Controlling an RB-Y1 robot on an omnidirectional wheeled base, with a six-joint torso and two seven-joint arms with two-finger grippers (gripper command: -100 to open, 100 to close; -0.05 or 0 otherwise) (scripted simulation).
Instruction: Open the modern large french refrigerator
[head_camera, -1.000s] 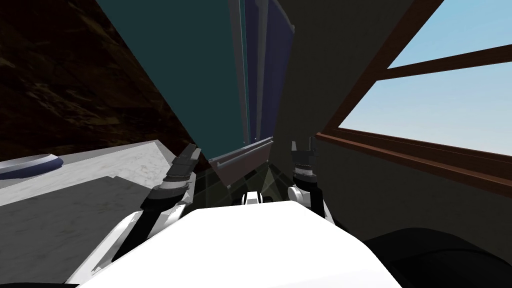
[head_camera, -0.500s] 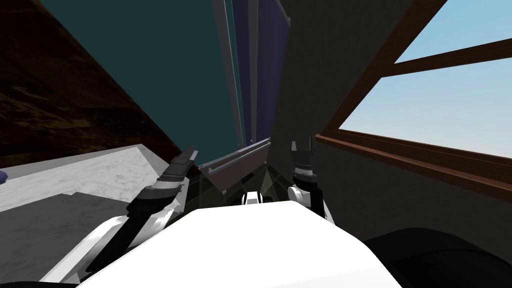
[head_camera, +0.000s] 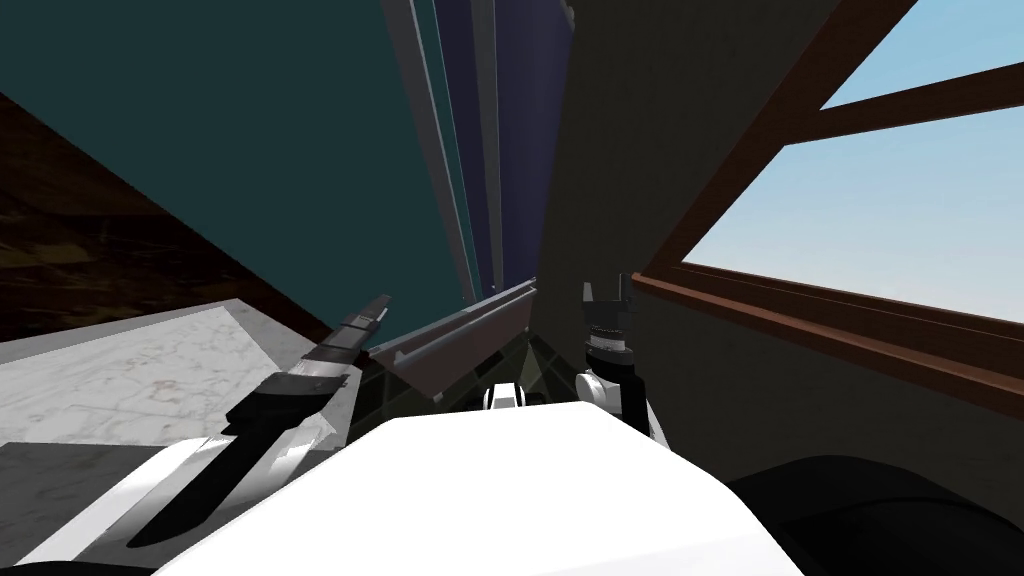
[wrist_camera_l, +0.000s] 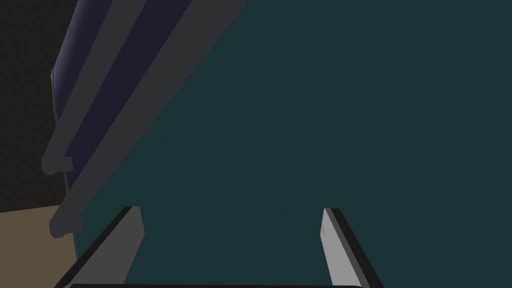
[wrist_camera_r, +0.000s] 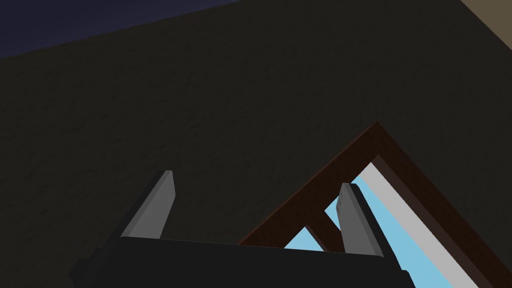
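Left pincer (wrist_camera_l: 231, 210) spread before the teal refrigerator door (wrist_camera_l: 325, 100), a grey bar (wrist_camera_l: 157, 90), perhaps its handle, alongside; right pincer (wrist_camera_r: 258, 179) likewise spread.

The left arm (head_camera: 235, 455) fills the lower left of the frame. It has a white shell at the bottom edge, a black forearm, a light grey band and then a dark, stepped wrist. The left gripper (head_camera: 378, 302) ends in two thin, light grey blades. Close up, its fingers (wrist_camera_l: 131, 235) show black edges above a dark box at the frame's bottom. Right of centre, the right arm (head_camera: 606, 345) has a round white joint under a black, ribbed wrist. The right gripper (wrist_camera_r: 257, 179) carries pointed grey blades on a dark box.
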